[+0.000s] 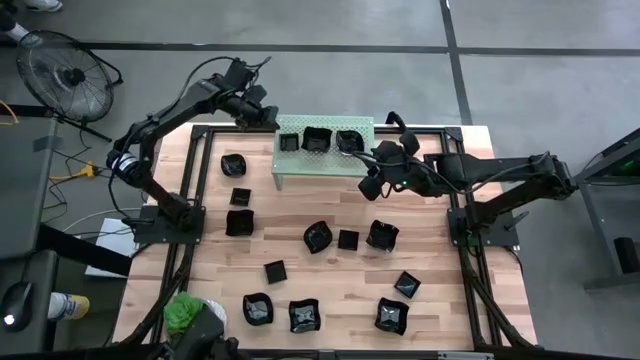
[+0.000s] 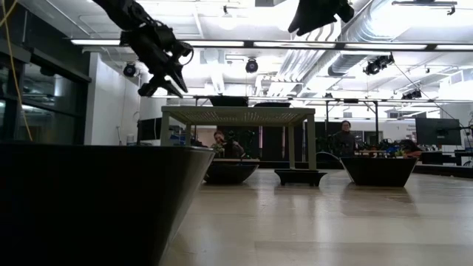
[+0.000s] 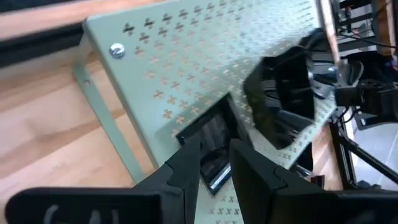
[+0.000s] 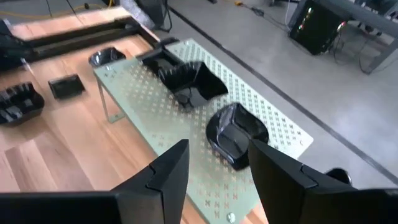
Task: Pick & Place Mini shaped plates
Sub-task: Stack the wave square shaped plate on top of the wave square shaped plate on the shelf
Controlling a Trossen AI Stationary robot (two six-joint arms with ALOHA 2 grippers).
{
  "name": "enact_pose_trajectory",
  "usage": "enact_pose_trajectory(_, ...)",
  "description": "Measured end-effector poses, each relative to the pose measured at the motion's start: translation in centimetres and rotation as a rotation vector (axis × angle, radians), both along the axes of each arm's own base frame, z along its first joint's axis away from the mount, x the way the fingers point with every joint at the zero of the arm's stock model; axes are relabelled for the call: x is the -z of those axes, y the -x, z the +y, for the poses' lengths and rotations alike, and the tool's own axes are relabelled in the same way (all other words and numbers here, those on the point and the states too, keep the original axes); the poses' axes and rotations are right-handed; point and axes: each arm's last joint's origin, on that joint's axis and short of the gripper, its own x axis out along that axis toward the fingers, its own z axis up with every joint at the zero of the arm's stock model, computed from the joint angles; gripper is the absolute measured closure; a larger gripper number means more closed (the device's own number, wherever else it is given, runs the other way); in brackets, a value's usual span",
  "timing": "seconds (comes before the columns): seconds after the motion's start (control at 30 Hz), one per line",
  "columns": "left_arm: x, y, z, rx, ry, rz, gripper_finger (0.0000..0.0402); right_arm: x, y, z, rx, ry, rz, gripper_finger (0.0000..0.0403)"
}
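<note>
Three mini shaped plates [image 1: 318, 139] sit on the green shelf [image 1: 322, 166]; others lie scattered on the table [image 1: 440, 310]. Left gripper [image 1: 268, 117] and right gripper [image 1: 362, 160] hover spread, empty, over opposite shelf ends.

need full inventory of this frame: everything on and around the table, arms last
plates on shelf: three, glossy black, in a row on top of the shelf
plates on table: eleven visible, black, scattered in front of the shelf
shelf: one, pale green perforated metal, far middle of the table
table: one, light wood
fan: one, dark, on the floor past the table's far left corner
green object: one, near left corner
people: at least two, in the room behind
left end effector: open, over the shelf's left end
right end effector: open, over the shelf's right end
</note>
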Motion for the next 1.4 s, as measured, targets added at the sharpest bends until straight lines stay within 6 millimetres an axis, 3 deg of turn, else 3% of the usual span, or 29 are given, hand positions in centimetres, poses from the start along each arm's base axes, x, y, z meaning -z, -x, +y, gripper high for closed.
enact_pose_trajectory(0.53,-6.4,3.4,-5.0,-0.018,-0.226,-0.082,0.0316,0.8,0.8,0.1,0.021,-0.102,0.048,0.0241)
enact_pose_trajectory(0.87,-8.1,2.1,-10.6,0.054,-0.361,-0.029,0.0316,0.2,5.1,0.1,0.123,-0.258,0.085,0.0246)
enact_pose_trajectory(1.0,-8.1,1.2,-12.4,0.094,-0.406,-0.014,0.0316,-0.3,7.2,0.2,0.162,-0.341,0.078,0.0244)
enact_pose_trajectory(1.13,-6.8,0.4,-13.8,0.116,-0.418,0.008,0.0316,-0.3,8.7,0.3,0.158,-0.414,0.125,0.0245)
enact_pose_trajectory(1.4,-2.7,-0.4,-16.3,0.168,-0.361,-0.062,0.0316,0.2,9.1,0.7,0.114,-0.52,0.227,0.0232)
